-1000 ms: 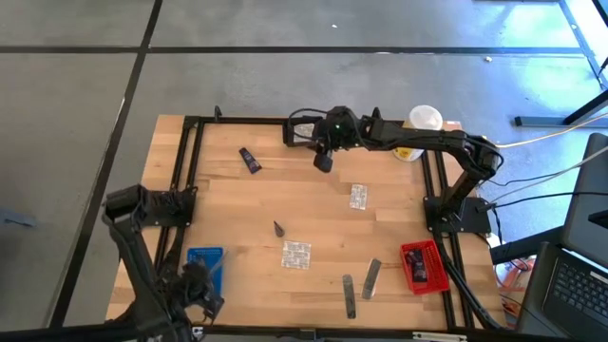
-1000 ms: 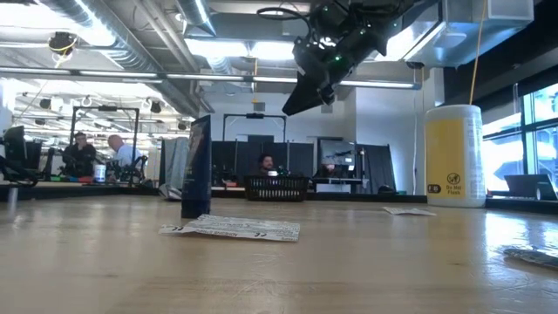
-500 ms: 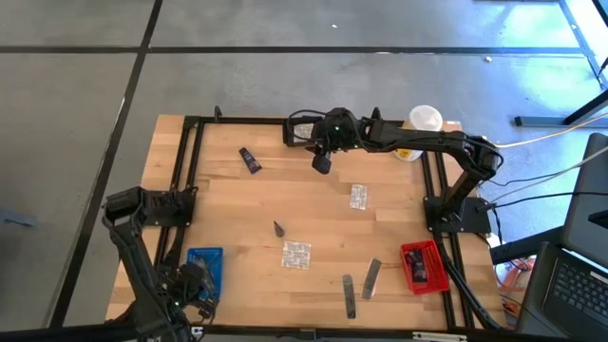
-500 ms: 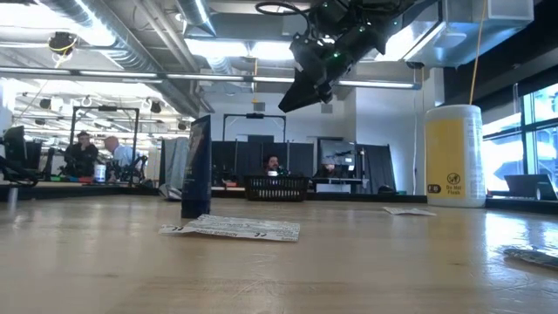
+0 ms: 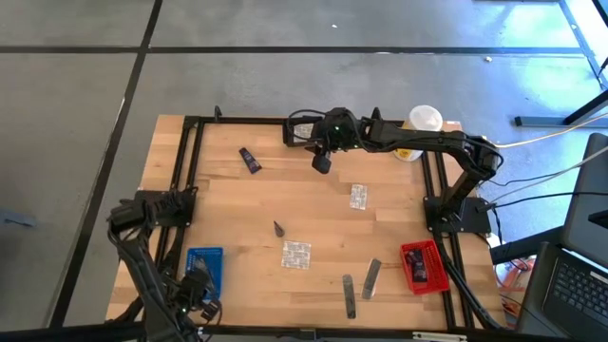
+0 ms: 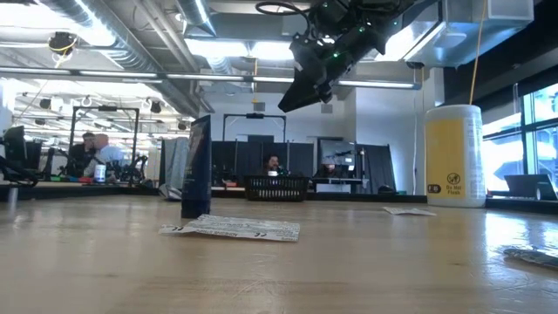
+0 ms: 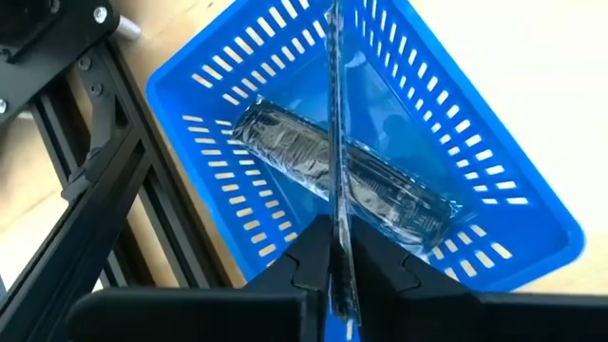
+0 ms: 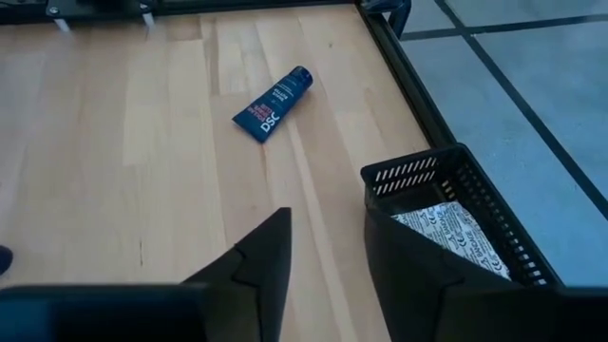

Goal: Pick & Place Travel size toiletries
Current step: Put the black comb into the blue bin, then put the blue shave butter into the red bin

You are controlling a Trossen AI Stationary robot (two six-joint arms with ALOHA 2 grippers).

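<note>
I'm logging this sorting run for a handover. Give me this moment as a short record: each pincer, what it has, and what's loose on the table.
left pincer: shut on a thin flat item, held edge-on over the blue tray
blue tray contents: one silvery wrapped item
right pincer: open, empty, above the table near a dark tube and black basket
black basket contents: one printed sachet
loose on table: two foil sachets, two grey sticks, two dark tubes

A tube (image 5: pixel 249 161) lies near the worktop's (image 5: pixel 313 214) far left corner; two sachets (image 5: pixel 358 197) sit mid-worktop, two sticks (image 5: pixel 370 277) by the near edge, trays (image 5: pixel 206 258) at both near corners.
</note>
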